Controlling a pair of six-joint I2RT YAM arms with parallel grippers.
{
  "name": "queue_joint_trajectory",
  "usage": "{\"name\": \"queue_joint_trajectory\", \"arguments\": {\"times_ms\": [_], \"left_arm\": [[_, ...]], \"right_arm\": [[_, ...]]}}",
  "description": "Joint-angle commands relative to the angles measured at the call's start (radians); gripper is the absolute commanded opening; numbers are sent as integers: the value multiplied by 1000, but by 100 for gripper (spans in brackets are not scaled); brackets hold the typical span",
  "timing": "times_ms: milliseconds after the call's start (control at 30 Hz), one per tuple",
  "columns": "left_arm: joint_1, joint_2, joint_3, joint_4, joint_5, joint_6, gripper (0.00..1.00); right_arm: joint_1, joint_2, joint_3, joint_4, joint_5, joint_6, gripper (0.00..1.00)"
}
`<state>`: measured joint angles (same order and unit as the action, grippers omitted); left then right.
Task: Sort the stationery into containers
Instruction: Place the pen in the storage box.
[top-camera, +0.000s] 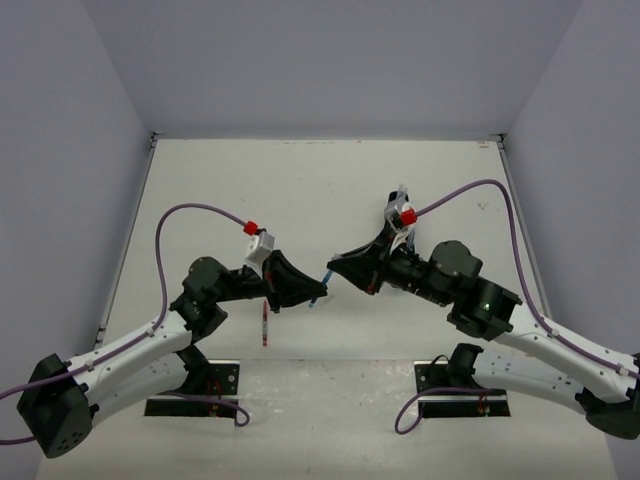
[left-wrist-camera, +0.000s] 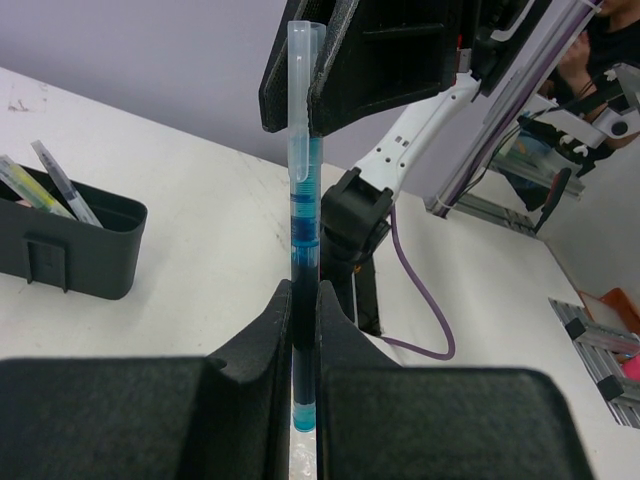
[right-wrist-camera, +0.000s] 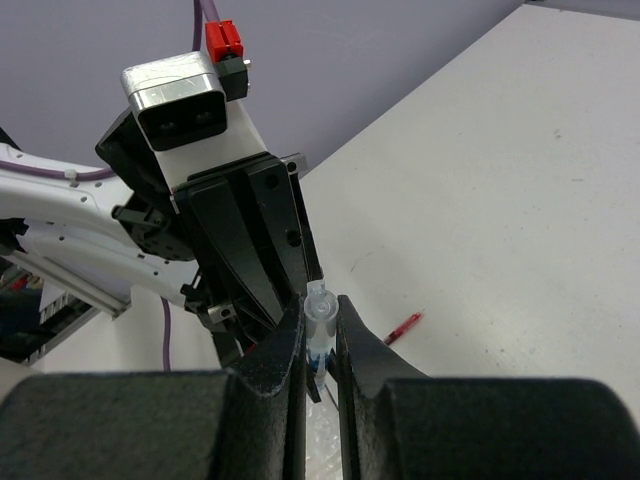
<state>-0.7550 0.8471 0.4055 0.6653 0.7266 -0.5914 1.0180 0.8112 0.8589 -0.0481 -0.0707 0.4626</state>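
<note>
From above, my two arms meet over the middle of the table (top-camera: 300, 180), and the blue pen (top-camera: 314, 302) shows only as slivers between my left claw (top-camera: 310, 293) and right claw (top-camera: 332, 272). My left wrist camera shows it far better: my left claw (left-wrist-camera: 305, 300) is pinched on the dark lower barrel of the blue pen (left-wrist-camera: 303, 200), which stands straight up out of it, lifted clear of the table. Its clear capped end reaches up into my right claw (left-wrist-camera: 305, 95). Through my right wrist camera, my right claw (right-wrist-camera: 320, 335) is pressed on that clear tip of the blue pen (right-wrist-camera: 320, 310), facing my left claw (right-wrist-camera: 305, 290). The left wrist view shows the tray (left-wrist-camera: 70, 245), off to the side on the table, with two pens (left-wrist-camera: 62, 182) leaning in it. A red pen (top-camera: 265, 325) lies on the table near my left arm; my right wrist camera catches it (right-wrist-camera: 405, 326) too.
</note>
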Motion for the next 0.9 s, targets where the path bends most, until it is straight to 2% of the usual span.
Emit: {"name": "queue_joint_trajectory", "arguments": {"times_ms": [0, 133, 167, 233, 267, 400, 433, 533, 633, 667, 700, 733, 800, 867], "left_arm": [[-6, -4, -16, 32, 28, -11, 0], [-6, -1, 4, 35, 30, -11, 0], [-6, 3, 8, 14, 19, -8, 10], [-4, 12, 31, -61, -43, 15, 68], [-5, 17, 37, -85, -55, 20, 79], [-6, 20, 33, -125, -114, 34, 97], [-6, 19, 30, -144, -142, 38, 100], [-4, 11, 43, -253, -228, 53, 100], [-4, -6, 95, -467, -442, 61, 100], [-6, -18, 134, -532, -608, 45, 100], [-5, -24, 156, -606, -701, 33, 100], [-4, -31, 159, -669, -711, 32, 100], [-4, -54, 207, -866, -969, -12, 100], [-6, -86, 216, -915, -1035, -22, 100]], "right_arm": [[-21, -14, 22, 68, 28, -9, 0], [-21, 9, 0, 76, 41, 2, 0], [-23, 9, -3, 77, 50, 3, 0], [-28, 5, -7, 77, 100, 8, 0], [-34, 2, -8, 77, 130, 9, 0], [-67, -6, -5, 74, 186, 11, 0], [-78, -6, -3, 70, 202, 7, 0], [-102, 6, 14, 52, 284, -16, 0], [-129, 43, 40, -11, 411, -77, 0], [-142, 53, 47, -24, 505, -101, 0], [-175, 77, 60, -38, 563, -115, 0], [-179, 80, 61, -45, 608, -128, 0], [-295, 138, 90, -60, 687, -136, 0], [-363, 170, 105, -65, 689, -133, 0]]}}
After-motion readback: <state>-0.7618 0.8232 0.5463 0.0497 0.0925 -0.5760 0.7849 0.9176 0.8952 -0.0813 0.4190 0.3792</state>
